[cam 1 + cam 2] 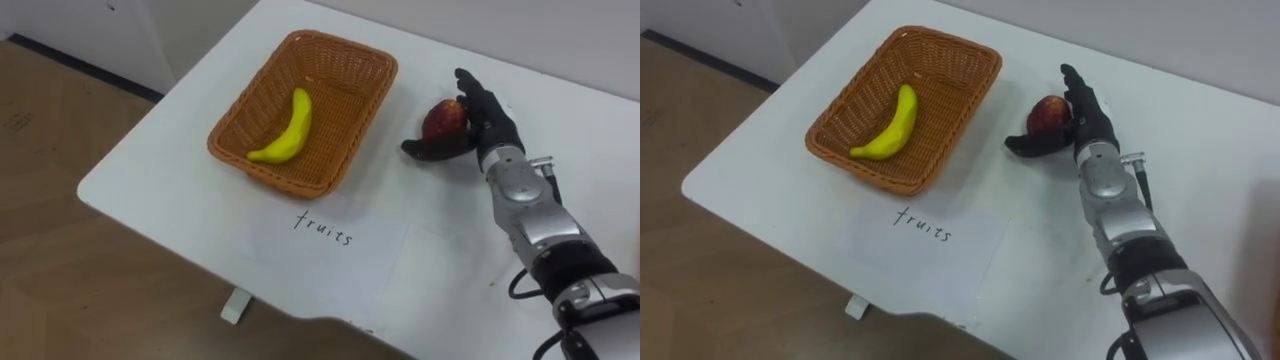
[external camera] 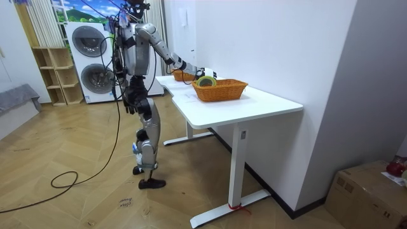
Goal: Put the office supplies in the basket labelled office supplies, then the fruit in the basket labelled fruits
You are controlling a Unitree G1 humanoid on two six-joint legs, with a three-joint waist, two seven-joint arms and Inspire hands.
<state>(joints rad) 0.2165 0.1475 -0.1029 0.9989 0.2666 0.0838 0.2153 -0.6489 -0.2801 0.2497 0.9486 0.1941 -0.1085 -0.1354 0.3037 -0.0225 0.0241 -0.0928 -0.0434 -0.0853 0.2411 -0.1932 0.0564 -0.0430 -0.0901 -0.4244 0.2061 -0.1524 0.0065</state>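
And there was the white table [image 1: 150,170], its corner jutting toward the left of the frame over the wooden floor. Upper centre sat the wicker basket [image 1: 340,100], and a yellow banana [image 1: 290,128] lay in it already, slanted across the bottom. Just below the basket a sheet of paper [image 1: 330,245] with a handwritten word lay flat on the tabletop. Moving right, the red apple [image 1: 443,118] stood on the table, outside the basket and near its right rim. The right hand [image 1: 490,120] was cupped round it, fingers rising along the apple's far side and the thumb reaching out along its base. In the room view the robot stood upright at the table's far end, in the upper left of the frame, right arm stretched out over the top. The left hand [image 2: 130,102] hung low by its hip, and how far open it was could not be told. Further right a second wicker basket [image 2: 222,91] sat mid-table with a roll of tape [image 2: 205,81] in it.
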